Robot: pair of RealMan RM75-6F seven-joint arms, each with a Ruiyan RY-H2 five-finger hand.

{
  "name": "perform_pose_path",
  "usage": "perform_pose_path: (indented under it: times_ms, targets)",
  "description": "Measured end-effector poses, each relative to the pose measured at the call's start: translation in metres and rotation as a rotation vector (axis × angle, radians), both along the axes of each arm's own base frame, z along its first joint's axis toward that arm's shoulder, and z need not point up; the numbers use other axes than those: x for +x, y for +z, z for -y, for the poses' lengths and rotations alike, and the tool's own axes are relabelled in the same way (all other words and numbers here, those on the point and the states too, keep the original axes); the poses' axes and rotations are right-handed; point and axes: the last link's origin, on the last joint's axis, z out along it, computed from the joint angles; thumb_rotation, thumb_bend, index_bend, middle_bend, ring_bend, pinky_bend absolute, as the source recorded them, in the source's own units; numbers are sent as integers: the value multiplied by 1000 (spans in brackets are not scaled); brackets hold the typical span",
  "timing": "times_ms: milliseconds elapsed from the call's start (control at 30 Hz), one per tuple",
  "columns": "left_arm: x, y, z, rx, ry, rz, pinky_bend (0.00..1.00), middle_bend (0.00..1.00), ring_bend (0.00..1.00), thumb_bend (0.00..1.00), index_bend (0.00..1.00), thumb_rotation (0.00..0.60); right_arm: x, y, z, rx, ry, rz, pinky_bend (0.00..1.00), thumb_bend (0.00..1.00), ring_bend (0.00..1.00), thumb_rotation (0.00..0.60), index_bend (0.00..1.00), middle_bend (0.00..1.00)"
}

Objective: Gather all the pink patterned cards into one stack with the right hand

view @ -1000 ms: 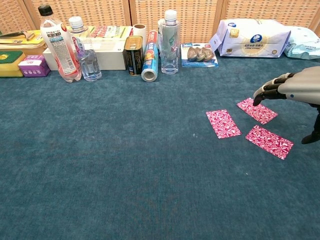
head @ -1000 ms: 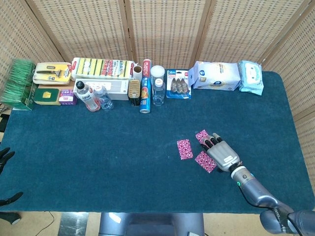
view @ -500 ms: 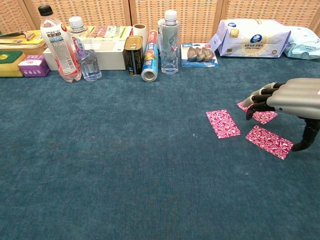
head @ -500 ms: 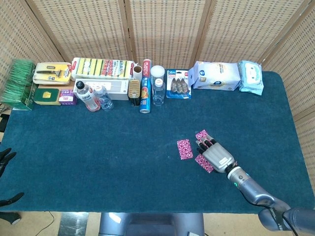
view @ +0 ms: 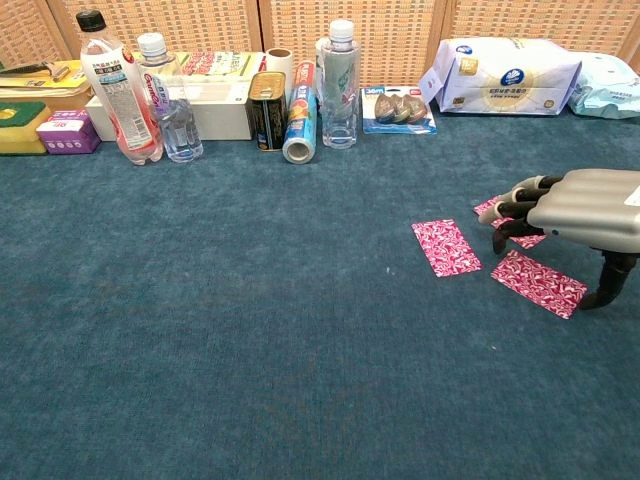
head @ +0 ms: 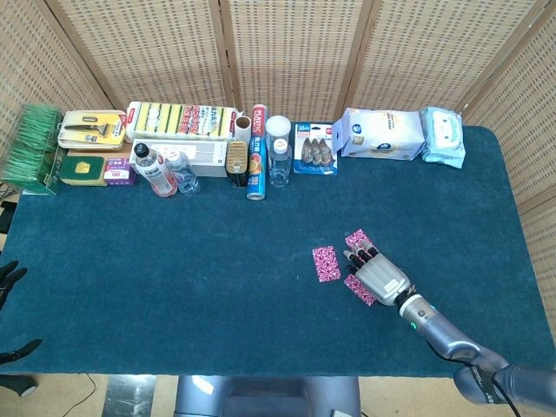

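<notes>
The right hand hangs low over the blue table, palm down, its dark fingers curled downward with the tips at or just above the cloth; in the chest view they hold nothing, though whether the tips actually touch a card cannot be told.

3 pink patterned cards lie flat and separate around those fingers. The far card sits just beyond and partly under the fingertips, mostly hidden by them in the chest view. The near card lies under the palm side of the hand, behind the fingertips toward the wrist, with its near end showing clear. The left card lies just beside the fingertips on their thumb side, apart from the other 2 and not touched.

The left hand shows only as dark fingertips at the table's edge, far from the right fingers, too little visible to tell its state.

Well beyond the fingers, along the far edge, stand a clear bottle, a foil roll, a brown can and a pack of wipes.
</notes>
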Motion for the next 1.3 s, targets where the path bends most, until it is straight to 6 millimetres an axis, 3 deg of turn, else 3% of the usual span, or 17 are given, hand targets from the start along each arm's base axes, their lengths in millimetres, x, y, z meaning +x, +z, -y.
perform_pose_path:
  times_ms: [800, 1300]
  targets:
    - [0, 0, 1, 3, 0, 3, 0, 0, 0, 83, 0, 600, -3, -4, -1, 6, 36, -41, 32, 48, 92, 600, 261, 67]
    - [0, -1, 0, 0, 0, 2, 0, 0, 0, 84, 0, 600, -2, -5, -1, -4, 41, -43, 73, 68, 113, 600, 395, 70]
